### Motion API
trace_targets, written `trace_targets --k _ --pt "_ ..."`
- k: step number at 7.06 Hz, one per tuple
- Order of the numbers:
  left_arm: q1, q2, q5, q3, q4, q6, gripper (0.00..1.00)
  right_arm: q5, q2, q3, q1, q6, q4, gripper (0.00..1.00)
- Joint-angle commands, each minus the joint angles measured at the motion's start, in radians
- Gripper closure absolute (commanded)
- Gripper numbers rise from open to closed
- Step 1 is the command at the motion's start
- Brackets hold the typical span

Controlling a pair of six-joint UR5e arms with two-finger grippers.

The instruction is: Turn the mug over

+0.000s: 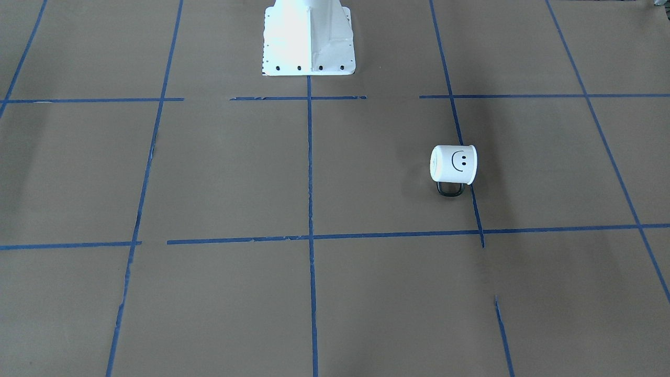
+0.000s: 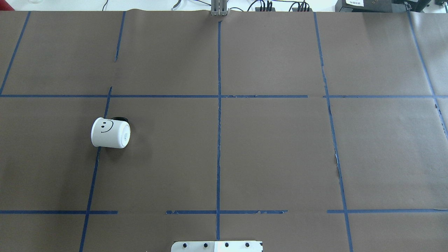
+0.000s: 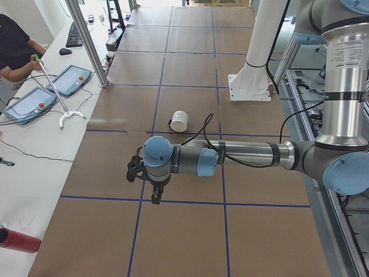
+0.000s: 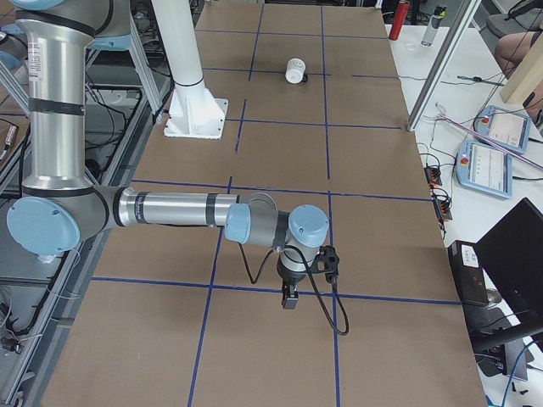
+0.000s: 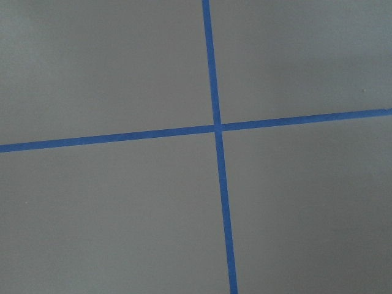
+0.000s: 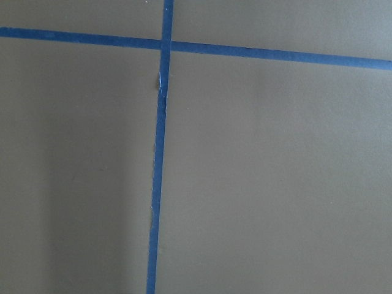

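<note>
The white mug (image 2: 110, 133) with a black smiley face lies on its side on the brown table, over a blue tape line, on my left half. Its flat bottom faces the table's middle and its black handle (image 1: 450, 189) points away from my base. It also shows in the front-facing view (image 1: 454, 164), the exterior left view (image 3: 179, 121) and the exterior right view (image 4: 295, 69). My left gripper (image 3: 154, 196) hangs above the table, well short of the mug. My right gripper (image 4: 290, 297) hangs far from it. I cannot tell whether either is open or shut.
My white base pedestal (image 1: 309, 36) stands at the table's middle edge. Blue tape lines (image 5: 215, 127) grid the brown paper. A side bench holds teach pendants (image 3: 72, 78), a red bottle (image 3: 17, 239) and an operator's arm (image 3: 17, 55).
</note>
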Motion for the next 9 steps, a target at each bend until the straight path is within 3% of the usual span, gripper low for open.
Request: trace_targets --k 1,6,7,8,9 --pt "0.084 -0.001 -0.044 -0.023 -0.116 -0.279 0.00 0.000 0.000 0.000 0.000 0.000 0.000 0.00" --pt "0.318 0.004 -0.029 0.024 -0.875 -1.200 0.00 0.000 0.000 0.000 0.000 0.000 0.000 0.00" --pt "0.394 0.003 0.070 0.049 -1.016 -1.317 0.00 0.000 0.000 0.000 0.000 0.000 0.000 0.00" --pt "0.540 -0.005 0.255 0.050 -1.107 -1.468 0.00 0.000 0.000 0.000 0.000 0.000 0.000 0.00" --pt "0.590 -0.008 0.324 0.064 -1.201 -1.546 0.00 0.000 0.000 0.000 0.000 0.000 0.000 0.00"
